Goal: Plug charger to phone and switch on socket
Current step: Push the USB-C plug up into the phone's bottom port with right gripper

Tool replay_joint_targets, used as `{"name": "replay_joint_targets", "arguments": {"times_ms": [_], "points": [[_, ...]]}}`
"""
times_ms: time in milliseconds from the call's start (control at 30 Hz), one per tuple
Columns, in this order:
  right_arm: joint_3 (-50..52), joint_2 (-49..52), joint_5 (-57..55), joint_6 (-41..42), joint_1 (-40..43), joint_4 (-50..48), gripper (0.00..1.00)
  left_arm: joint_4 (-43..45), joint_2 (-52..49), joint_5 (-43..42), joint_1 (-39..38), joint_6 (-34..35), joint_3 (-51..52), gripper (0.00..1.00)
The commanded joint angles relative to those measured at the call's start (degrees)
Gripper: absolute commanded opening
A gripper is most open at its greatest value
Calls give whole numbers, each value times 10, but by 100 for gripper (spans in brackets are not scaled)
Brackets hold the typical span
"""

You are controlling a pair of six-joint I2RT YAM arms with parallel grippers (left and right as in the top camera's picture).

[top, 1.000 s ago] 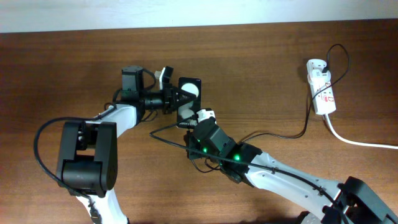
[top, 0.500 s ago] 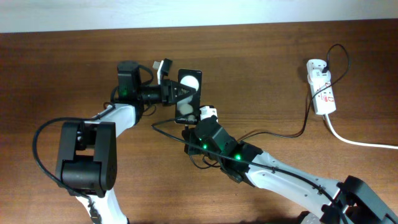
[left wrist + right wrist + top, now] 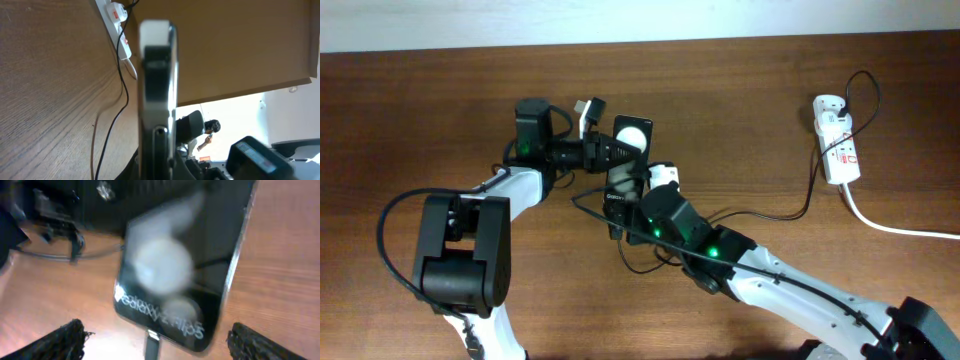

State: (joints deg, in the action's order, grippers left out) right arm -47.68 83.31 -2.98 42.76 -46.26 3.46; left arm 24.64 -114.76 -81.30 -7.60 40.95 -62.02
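Black and face-up, the phone [image 3: 620, 188] sits over the middle of the wooden bench [image 3: 740, 90], clamped about halfway along its length by the left end effector [image 3: 609, 152]. That end effector's jaws are closed tight on the slab, which the left wrist view shows edge-on. One white round blob and a line of small white lettering show on the phone's face from overhead.

The right end effector [image 3: 159, 337] stands wide open just below the phone's lower edge, with its dark fingers [image 3: 65, 337] far out to either side and gripping nothing. Between them the charger's small connector [image 3: 152, 343] meets that lower edge (the blur hides how far in it sits). The charger [image 3: 790, 215] trails as a thin black line across the wood to the socket [image 3: 838, 140], which lies well apart at the far right beside its thick white cord [image 3: 890, 228].
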Motion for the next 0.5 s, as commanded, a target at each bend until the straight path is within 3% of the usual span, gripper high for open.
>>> {"name": "replay_joint_targets", "arguments": {"times_ms": [0, 100, 167, 200, 233, 467], "points": [[-5, -7, 81, 0, 2, 33, 99, 2, 9, -17, 0, -7, 2, 0], [-5, -4, 116, 32, 1, 37, 99, 2, 9, -16, 0, -7, 2, 0], [-5, 1, 106, 35, -7, 37, 50, 2, 9, -16, 0, -7, 2, 0], [-5, 4, 89, 43, -12, 37, 43, 2, 9, -16, 0, -7, 2, 0], [-5, 8, 47, 47, -23, 37, 28, 2, 9, -16, 0, -7, 2, 0], [-5, 43, 8, 47, -29, 21, 27, 2, 9, -16, 0, -7, 2, 0]]}}
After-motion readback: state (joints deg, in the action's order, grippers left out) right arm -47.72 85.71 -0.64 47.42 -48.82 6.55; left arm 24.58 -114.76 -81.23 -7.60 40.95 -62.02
